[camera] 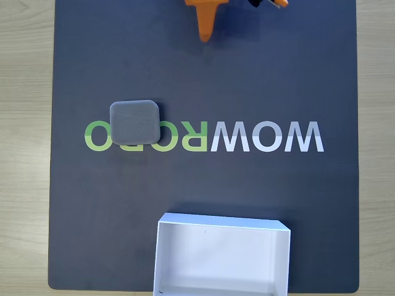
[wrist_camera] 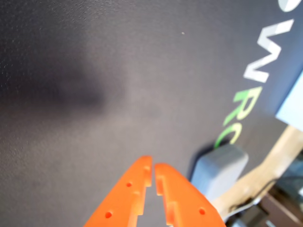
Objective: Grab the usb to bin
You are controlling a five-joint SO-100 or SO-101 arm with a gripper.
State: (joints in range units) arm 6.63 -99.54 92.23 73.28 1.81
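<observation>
As I checked the fixed view from my station, the small flat matte grey square block with rounded corners, the usb point(camera: 134, 121), lay flat on the dark grey mat point(camera: 203, 80), covering part of the green letters of the printed "WOWROBO" logo point(camera: 247, 137) at the left of the frame. I noted the bin point(camera: 221, 227), a shallow white rectangular open-topped box with thin walls, standing at the mat's bottom edge, well apart from the usb and to its lower right. At the top edge I saw the orange plastic gripper point(camera: 205, 34) pointing down over bare mat, well clear of both items. On the wrist view I recorded the gripper point(wrist_camera: 152, 166) with its two orange fingers point(wrist_camera: 130, 191) drawn together, tips nearly touching and nothing between them. The usb point(wrist_camera: 218, 168) appeared blurred just to the right of the fingers, apart from them.
</observation>
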